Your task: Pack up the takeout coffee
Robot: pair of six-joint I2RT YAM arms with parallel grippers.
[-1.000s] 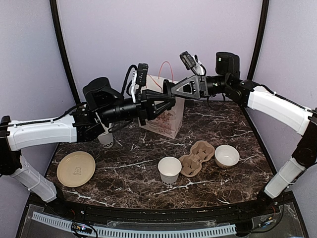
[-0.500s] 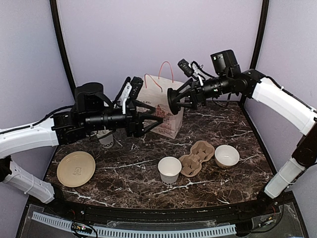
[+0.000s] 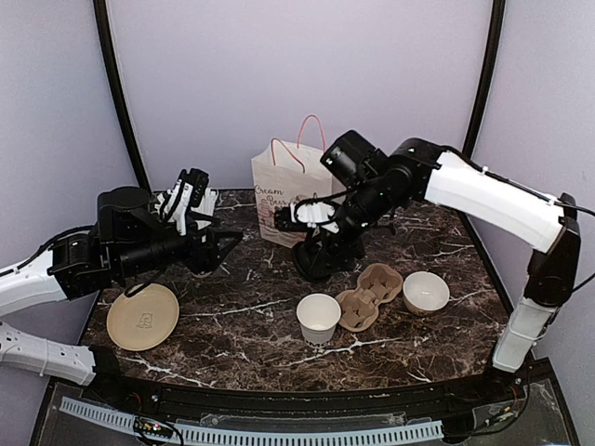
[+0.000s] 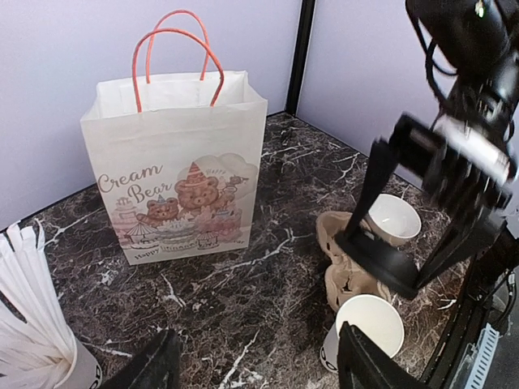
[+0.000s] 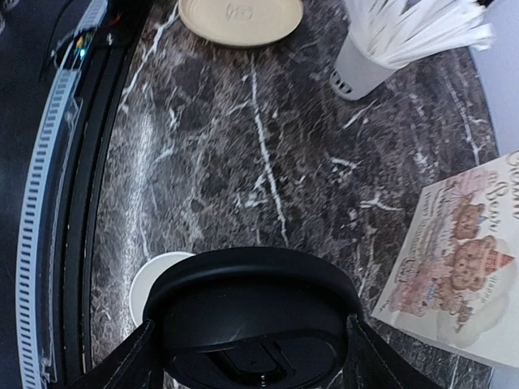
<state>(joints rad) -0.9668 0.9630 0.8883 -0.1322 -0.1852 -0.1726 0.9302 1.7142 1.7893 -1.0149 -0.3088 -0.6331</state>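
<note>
The white paper cup stands open-topped on the marble near the front, and shows again in the left wrist view. My right gripper is shut on the round black lid, held well above the table just behind and above the cup. In the right wrist view the lid spans the gap between both fingers and hides most of the cup below it. My left gripper hovers at the left, open and empty, pointing toward the bag.
A paper bag with red handles stands open at the back. The brown cup carrier and a white bowl sit right of the cup. At front left is a tan plate. A straw-filled cup is by my left gripper.
My left gripper has opened and drawn back to the left and down. My right arm has swung the lid down from beside the bag's top to well above the table near the cup.
</note>
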